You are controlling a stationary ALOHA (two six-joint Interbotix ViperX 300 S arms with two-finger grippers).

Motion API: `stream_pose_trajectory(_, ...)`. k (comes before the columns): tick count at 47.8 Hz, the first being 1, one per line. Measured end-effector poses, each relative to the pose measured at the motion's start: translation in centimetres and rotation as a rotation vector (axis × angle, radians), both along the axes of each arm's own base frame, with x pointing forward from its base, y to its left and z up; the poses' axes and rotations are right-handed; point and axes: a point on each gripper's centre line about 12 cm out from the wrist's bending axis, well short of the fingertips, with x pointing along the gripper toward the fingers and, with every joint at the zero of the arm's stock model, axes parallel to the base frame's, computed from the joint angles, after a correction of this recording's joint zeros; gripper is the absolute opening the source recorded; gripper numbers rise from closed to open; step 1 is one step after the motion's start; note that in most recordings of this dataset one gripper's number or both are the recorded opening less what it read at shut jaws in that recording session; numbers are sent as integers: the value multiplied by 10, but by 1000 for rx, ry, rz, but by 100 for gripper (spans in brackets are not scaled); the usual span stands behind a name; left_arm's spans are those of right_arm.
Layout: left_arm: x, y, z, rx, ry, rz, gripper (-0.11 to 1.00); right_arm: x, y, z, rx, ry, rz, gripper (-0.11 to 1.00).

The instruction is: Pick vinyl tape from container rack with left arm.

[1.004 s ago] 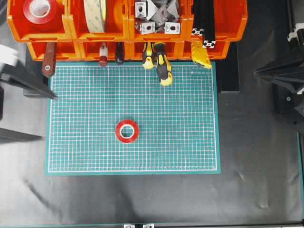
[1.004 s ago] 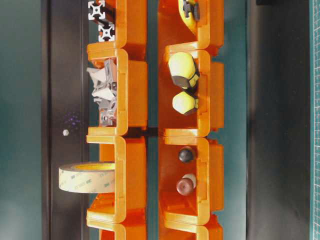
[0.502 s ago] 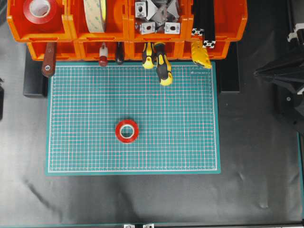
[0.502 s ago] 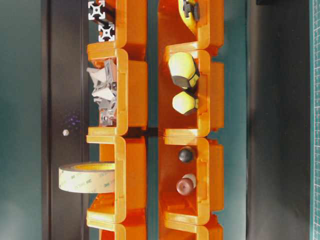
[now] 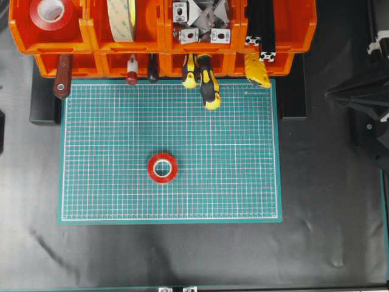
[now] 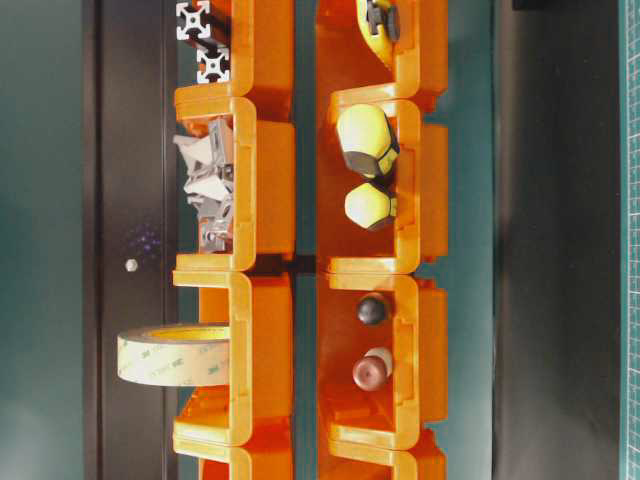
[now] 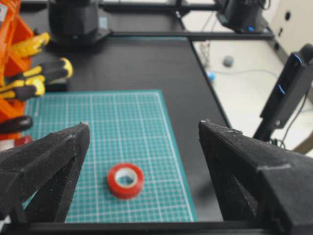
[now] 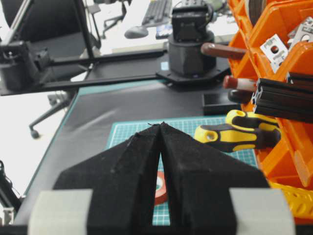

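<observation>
Overhead view: tape (image 5: 163, 168) flat on mat (image 5: 243, 182) (below rack (image 5: 164, 58)).
Left tool (image 7: 142, 161): wide open, empty.
Right tool (image 8: 161, 147): closed.

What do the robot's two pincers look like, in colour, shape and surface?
The left pincer has two matte black wedge-shaped fingers with a rough, foam-like surface. The right pincer has the same black textured wedges, with pale tape patches near their bases.
</observation>
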Motion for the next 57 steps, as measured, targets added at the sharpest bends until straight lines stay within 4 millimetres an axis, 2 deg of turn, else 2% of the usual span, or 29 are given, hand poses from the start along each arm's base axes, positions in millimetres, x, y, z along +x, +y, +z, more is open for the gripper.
stream_pose_trajectory(19, 2, 3, 3, -12, -77, 19, 86, 0, 2, -4, -4, 9, 14, 0)
stream_pose_trajectory(36, 0, 3, -10, -21, -57, 20, 86, 0, 3, -3, -5, 1, 15, 0)
stream_pose_trajectory(57, -2, 4, -15, -21, -71, 20, 86, 0, 4, 0, -9, -25, 26, 0)
